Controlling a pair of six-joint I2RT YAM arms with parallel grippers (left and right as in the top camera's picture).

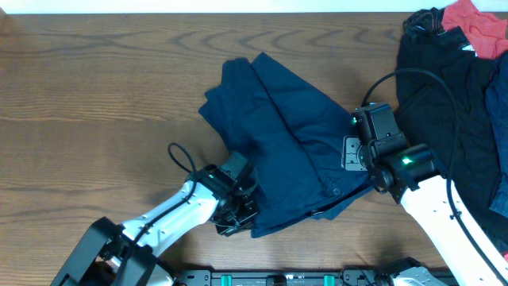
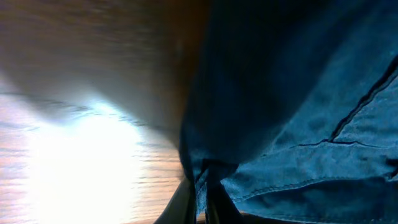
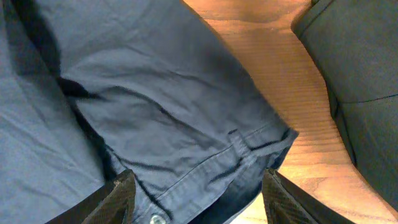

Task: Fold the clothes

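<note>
The navy-blue trousers [image 1: 282, 135] lie crumpled in the middle of the wooden table, partly folded over themselves. My left gripper [image 1: 236, 213] is at their near-left edge, shut on a fold of the navy cloth [image 2: 202, 180]. My right gripper [image 1: 355, 152] is at their right edge, open, its fingers [image 3: 196, 193] spread wide over the waistband [image 3: 236, 155], with a belt loop and a small pale button [image 3: 157, 219] between them.
A pile of black garments [image 1: 444, 87] lies at the right, with a red cloth [image 1: 476, 24] at the far right corner and a blue item [image 1: 498, 119] at the right edge. A black cable loops over the right arm. The black cloth also shows in the right wrist view [image 3: 354, 56].
</note>
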